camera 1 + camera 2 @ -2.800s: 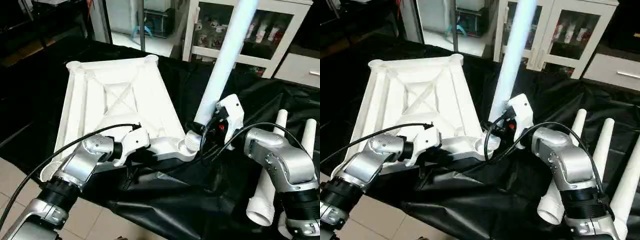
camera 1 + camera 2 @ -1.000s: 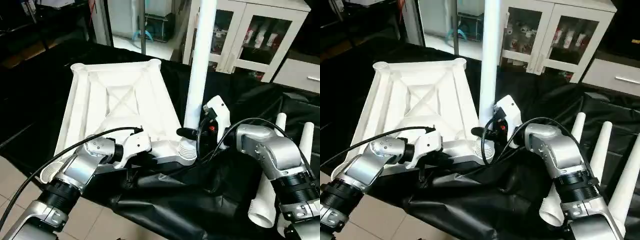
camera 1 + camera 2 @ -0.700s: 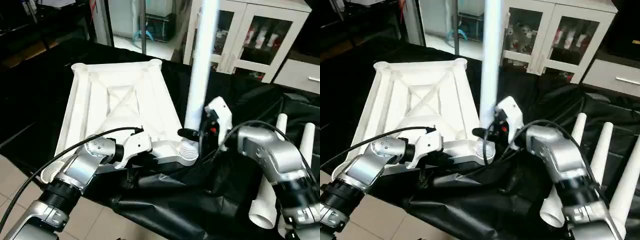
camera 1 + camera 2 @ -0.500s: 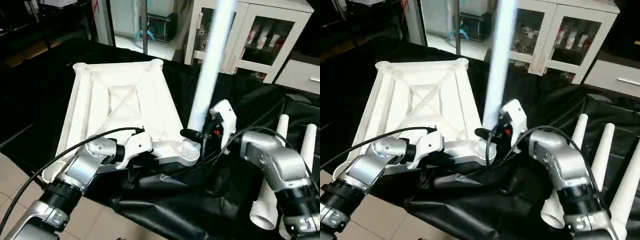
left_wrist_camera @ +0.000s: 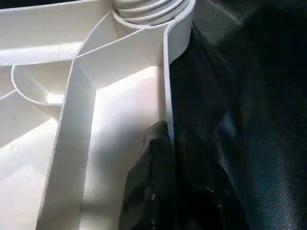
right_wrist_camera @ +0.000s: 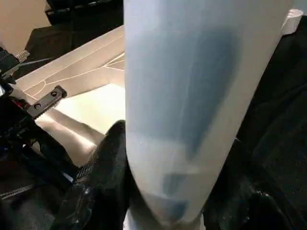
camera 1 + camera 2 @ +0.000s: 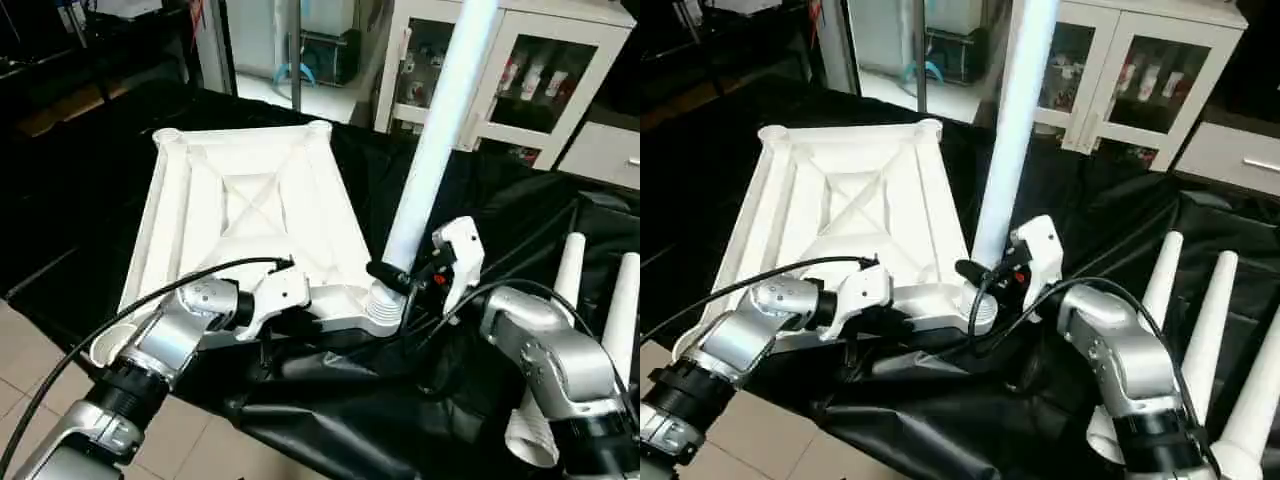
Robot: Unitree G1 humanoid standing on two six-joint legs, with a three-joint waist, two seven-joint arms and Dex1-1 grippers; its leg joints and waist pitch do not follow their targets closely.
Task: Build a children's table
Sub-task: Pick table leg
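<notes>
Right tool (image 7: 392, 277) is clamped around the lower end of a white leg (image 7: 432, 150), one black finger (image 6: 103, 158) on each side of the tube. That leg stands in the tabletop's near corner socket (image 7: 382, 308), leaning away from the tabletop (image 7: 250, 215) toward the glass-door cabinet (image 7: 520, 70). Its ribbed bottom end sits at the socket's mouth.

Left tool (image 5: 163, 143) is pinched together on the tabletop's near edge wall, a short way along that edge from the socket; its dark fingers straddle the thin white rim.

The tabletop lies upside down on the black-covered worktop (image 7: 90, 170), ribbed underside up, with round sockets at its corners. Its near edge lies close to the worktop's front edge.

Beyond the socket, on the side away from the tabletop, loose legs (image 7: 1208, 330) lie flat on the black cover side by side, well apart from the tabletop, thin ends toward the cabinet.
</notes>
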